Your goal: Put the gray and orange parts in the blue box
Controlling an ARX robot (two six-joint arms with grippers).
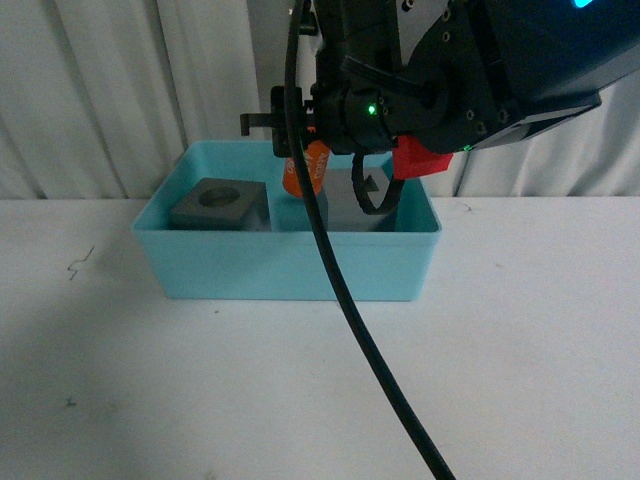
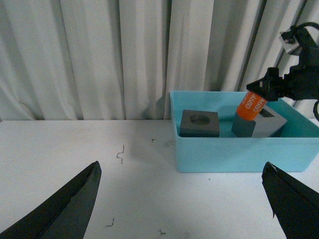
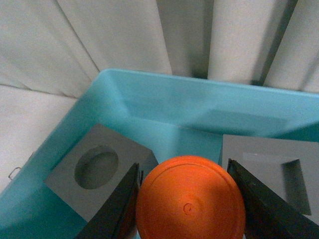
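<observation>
The blue box (image 1: 290, 268) stands on the white table at the back. Inside it lie a gray cube with a round recess (image 1: 218, 204) on the left and a gray cube with a rectangular recess (image 1: 362, 205) on the right. My right gripper (image 1: 303, 165) is shut on the orange cylinder (image 1: 304, 172) and holds it tilted over the box, between the two cubes. In the right wrist view the cylinder's end (image 3: 191, 199) fills the gap between the fingers (image 3: 259, 204). My left gripper (image 2: 184, 199) is open and empty, high over the table in front of the box (image 2: 239, 149).
White curtains (image 1: 120, 90) hang right behind the table. A black cable (image 1: 350, 300) from the right arm crosses the front view over the box. Small dark marks (image 2: 120, 152) lie on the table left of the box.
</observation>
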